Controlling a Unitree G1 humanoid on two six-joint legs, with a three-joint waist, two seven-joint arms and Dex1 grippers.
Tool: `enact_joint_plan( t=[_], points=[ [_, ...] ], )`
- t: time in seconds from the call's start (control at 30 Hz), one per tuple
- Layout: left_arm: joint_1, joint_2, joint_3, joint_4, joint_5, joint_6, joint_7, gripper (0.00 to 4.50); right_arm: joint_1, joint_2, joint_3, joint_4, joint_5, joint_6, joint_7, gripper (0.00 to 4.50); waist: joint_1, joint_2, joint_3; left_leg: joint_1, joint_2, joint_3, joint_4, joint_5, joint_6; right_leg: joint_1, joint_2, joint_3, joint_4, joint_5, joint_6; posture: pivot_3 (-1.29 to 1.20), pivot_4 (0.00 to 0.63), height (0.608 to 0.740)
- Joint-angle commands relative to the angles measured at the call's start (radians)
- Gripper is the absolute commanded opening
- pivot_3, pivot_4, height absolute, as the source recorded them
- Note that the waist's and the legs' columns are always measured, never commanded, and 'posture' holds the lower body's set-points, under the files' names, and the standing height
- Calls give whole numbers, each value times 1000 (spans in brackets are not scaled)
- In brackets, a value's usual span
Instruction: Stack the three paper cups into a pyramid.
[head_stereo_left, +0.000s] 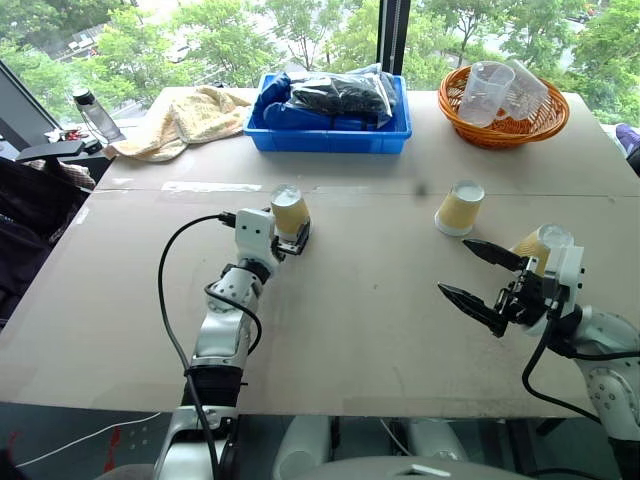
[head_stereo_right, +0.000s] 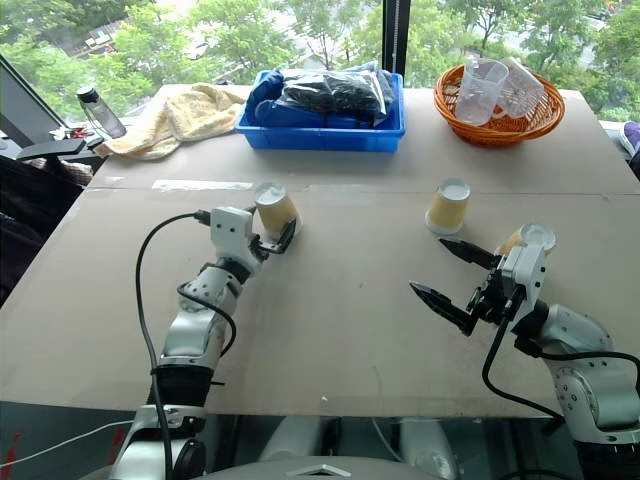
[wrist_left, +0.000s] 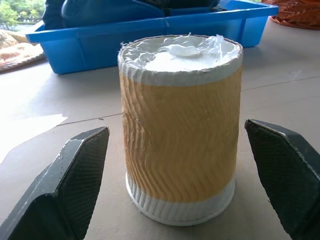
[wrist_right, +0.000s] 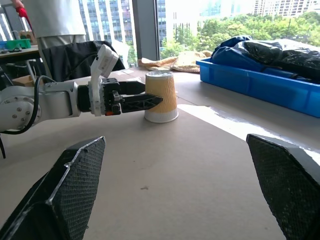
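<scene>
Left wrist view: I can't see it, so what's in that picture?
An upside-down tan paper cup stands on the table between the left tool's two open black fingers, which do not touch it. Behind it sits a blue tray, with the edge of an orange basket in the far corner.

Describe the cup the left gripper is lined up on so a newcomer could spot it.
On the table, in front of the blue bin, a tan paper cup stands upside down. Unlike the other two, it sits between the open left gripper fingers.
</scene>
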Motion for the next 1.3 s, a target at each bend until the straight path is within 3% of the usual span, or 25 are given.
enact_joint_plan(
  t=[0.03,0.2,0.3,0.37,0.47,0.67,0.8,1.2,1.23,1.3],
  points=[
    [-52,4,0,52,12,-64,-9,4470,-9,10,-45,-31,34,-6,-13,4500,0,0,0,-1,0,0,0,0,0,0,0,0,0,0,0,0,150,740],
    [-89,-5,-8,108,8,-101,-26,4470,1,14,-51,-35,38,-5,-16,4500,-3,0,0,-9,0,0,2,0,0,-9,0,0,1,0,0,0,150,740],
    [-89,-8,-10,115,9,-121,-29,3618,15,13,-54,-31,31,-14,-10,4500,-2,0,0,-9,0,0,2,0,0,-9,0,-1,1,0,0,0,150,740],
    [-82,-10,-11,102,2,-127,-41,2779,23,12,-56,-33,29,-18,-10,4500,0,0,0,-9,0,0,2,0,0,-9,0,-1,1,0,0,0,150,740],
    [-57,-1,-24,61,-13,-122,-84,2360,27,9,-62,-34,31,-19,-9,4500,0,0,0,-9,0,0,2,0,0,-9,0,-1,1,0,0,0,150,740],
    [58,81,-185,-145,-71,-27,-383,2355,59,-10,-96,-34,42,-16,7,4500,-3,0,0,-9,0,0,2,0,0,-9,0,0,1,0,0,0,150,740],
    [122,153,-295,-261,-68,3,-530,2355,159,-40,-146,-23,48,-22,66,4500,6,1,-1,-9,0,0,2,0,0,-9,0,0,1,0,0,0,150,740],
    [168,202,-315,-276,-138,20,-681,2355,280,-68,-172,-26,37,-39,150,4500,12,3,-2,-6,0,0,2,-2,4,-6,0,0,1,0,0,0,150,740],
    [170,204,-312,-276,-140,18,-683,3359,282,-67,-173,-25,39,-40,154,4500,12,3,-2,-6,0,0,2,-2,4,-6,0,0,1,0,0,0,150,740],
    [173,204,-307,-274,-150,15,-691,4123,287,-64,-172,-23,42,-44,165,4500,12,3,-2,-6,0,0,2,-2,4,-6,0,0,1,0,0,0,150,740]
  ],
)
